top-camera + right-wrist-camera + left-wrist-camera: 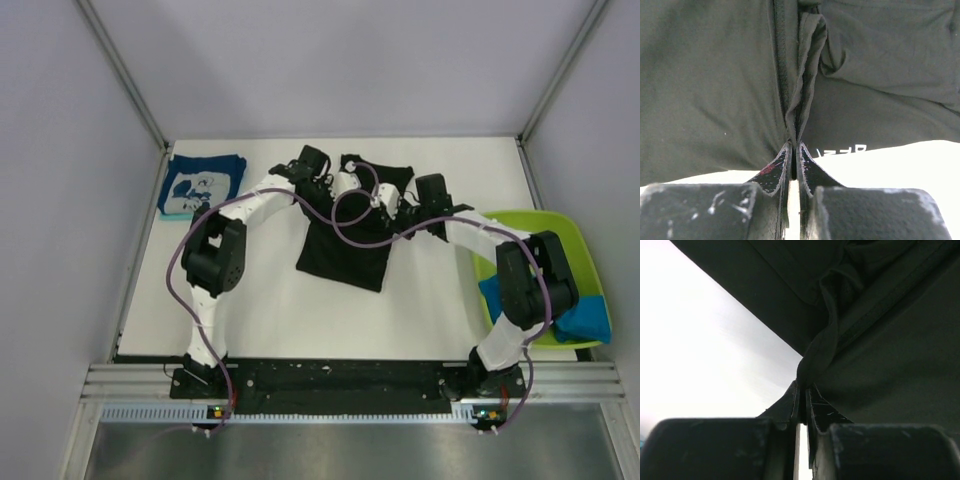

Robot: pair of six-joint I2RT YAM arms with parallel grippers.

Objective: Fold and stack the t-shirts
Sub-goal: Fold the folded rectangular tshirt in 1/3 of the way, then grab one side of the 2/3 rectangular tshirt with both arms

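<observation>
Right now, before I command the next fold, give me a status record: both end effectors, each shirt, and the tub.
left end effector: shut on black shirt, pinching a bunched fold
right end effector: shut on black shirt, pinching a fold
black shirt: mid-table, far part gathered at both grips
navy shirt: folded, far-left corner, print up
blue shirts: lying in tub
tub: right side, partly hidden by right arm

We find bare table open at six o'clock of the black shirt, while the folded navy shirt blocks ten and the green tub three.
</observation>
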